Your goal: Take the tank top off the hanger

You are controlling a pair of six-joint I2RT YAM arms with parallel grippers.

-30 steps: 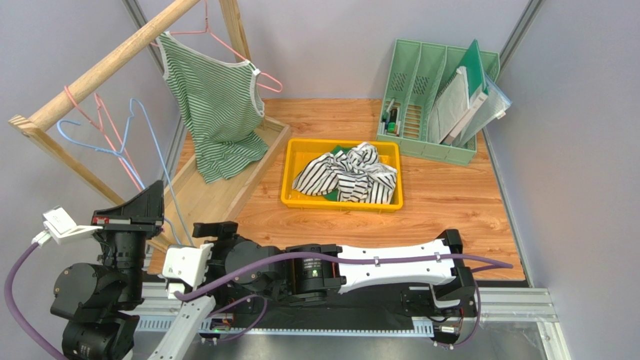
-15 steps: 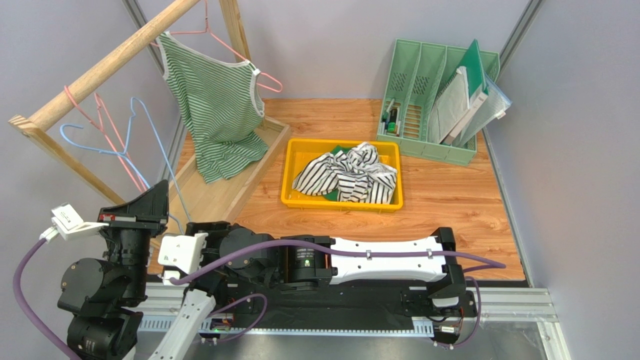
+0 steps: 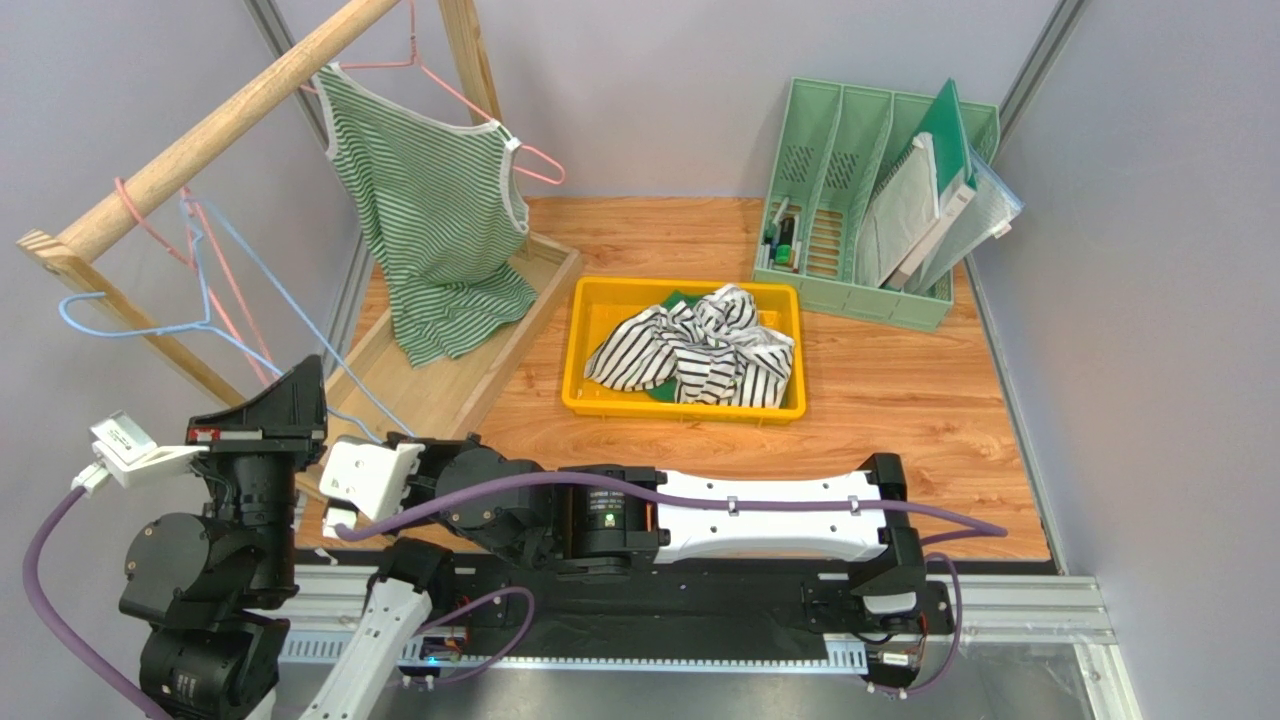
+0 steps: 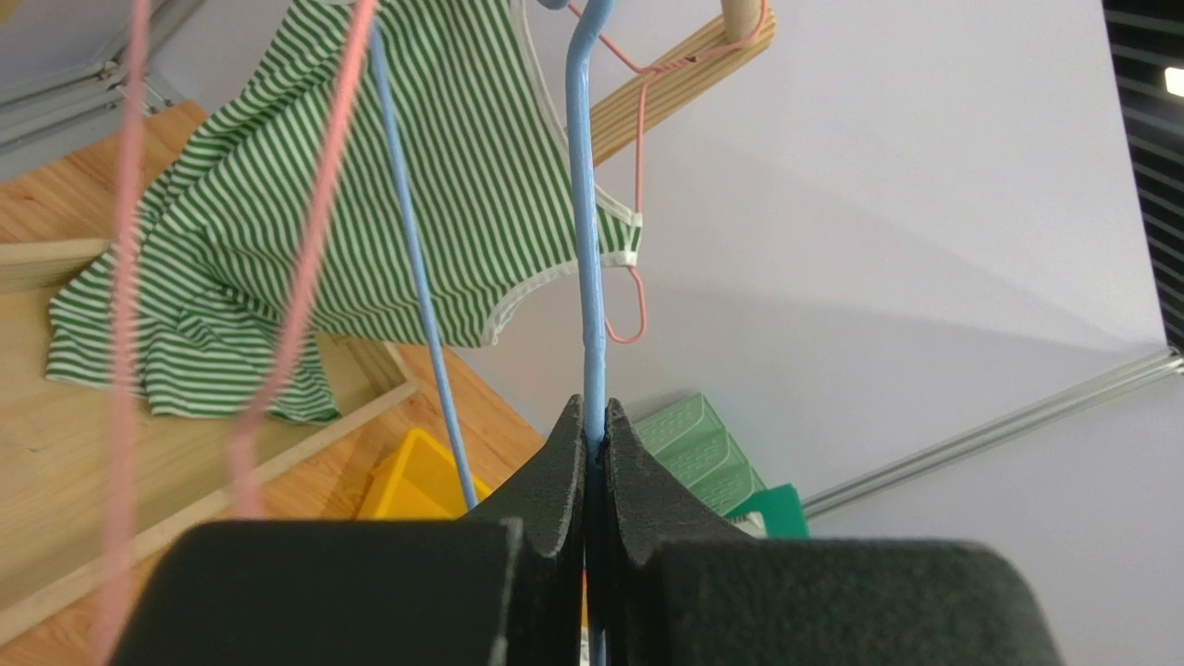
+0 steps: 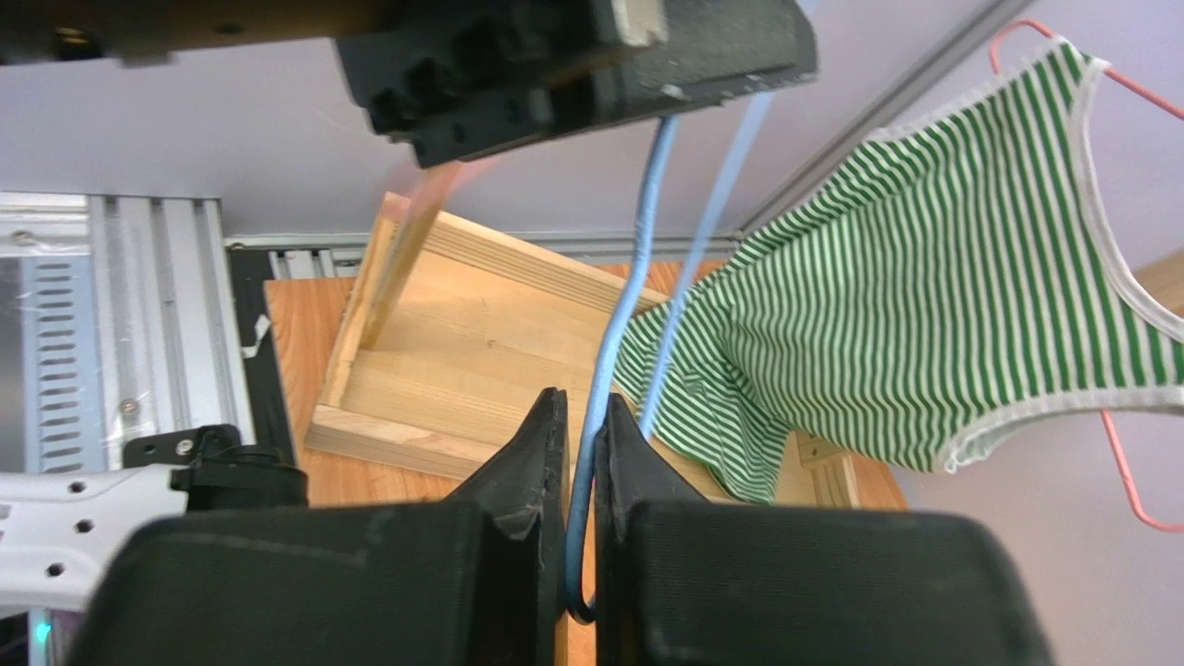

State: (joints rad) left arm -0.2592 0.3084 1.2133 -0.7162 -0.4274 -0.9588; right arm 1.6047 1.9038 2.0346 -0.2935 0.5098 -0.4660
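Left wrist shows left hand (image 4: pixel 595 423) clamped on the blue hanger (image 4: pixel 587 208), right hand (image 5: pixel 581 416) likewise; steer it clear without snagging the tank top (image 4: pixel 480 181).

Table (image 3: pixel 902 428) w/ bin (image 3: pixel 684 407) (plus organizer (image 3: pixel 872 305))

Blue hanger (image 4: pixel 592 278) and pink hanger (image 4: pixel 125 278) wires cross the space before the tank top (image 4: pixel 473 181).

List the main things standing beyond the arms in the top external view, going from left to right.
green striped tank top → yellow bin → green file organizer
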